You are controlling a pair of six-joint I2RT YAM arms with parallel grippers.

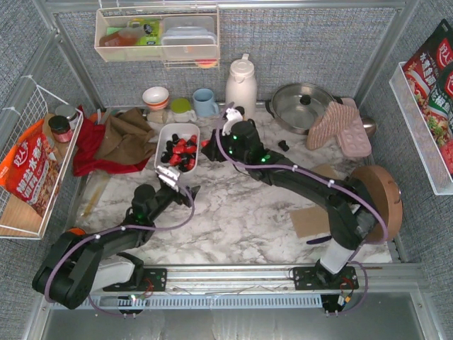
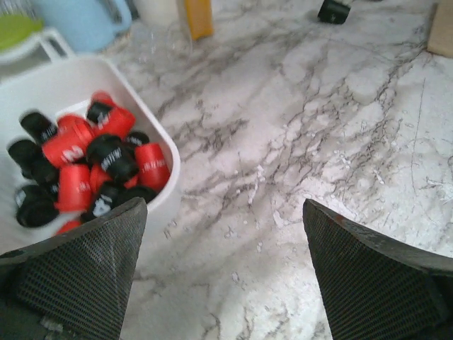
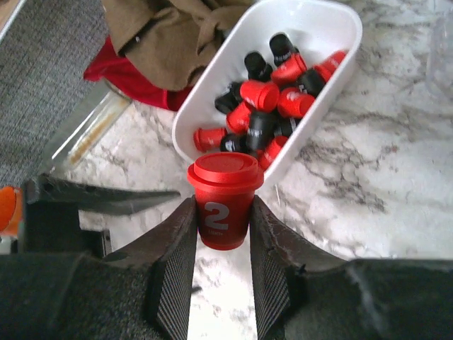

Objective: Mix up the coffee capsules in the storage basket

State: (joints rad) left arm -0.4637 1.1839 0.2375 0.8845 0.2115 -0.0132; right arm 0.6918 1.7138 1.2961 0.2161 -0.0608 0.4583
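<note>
The basket (image 1: pixel 177 130) sits on the marble table (image 1: pixel 241 212), between the brown cloth (image 1: pixel 124 138) and the right gripper (image 3: pixel 221 212). In it lie the capsules (image 3: pixel 269 106), red and black already lying among one another in a loose heap, not sorted by colour. The right gripper's jaws are narrowed on one more red capsule (image 3: pixel 224 202), gripped upright by its body, lid up, a white "2" on its side. It hangs just off the basket's rim on the right long side, and whether it is over the rim or beside it is hard to judge from this angle. The left gripper (image 2: pixel 223 209) stands wide and empty by the basket's near end, touching nothing. A small black piece (image 1: pixel 283 145) lies on the table near the pan (image 1: pixel 301 106) and may be a stray capsule, though it is too small to be sure. By my reading the mixing is largely done. What is left is to get the held red one into the heap, and perhaps to fetch that stray.
</note>
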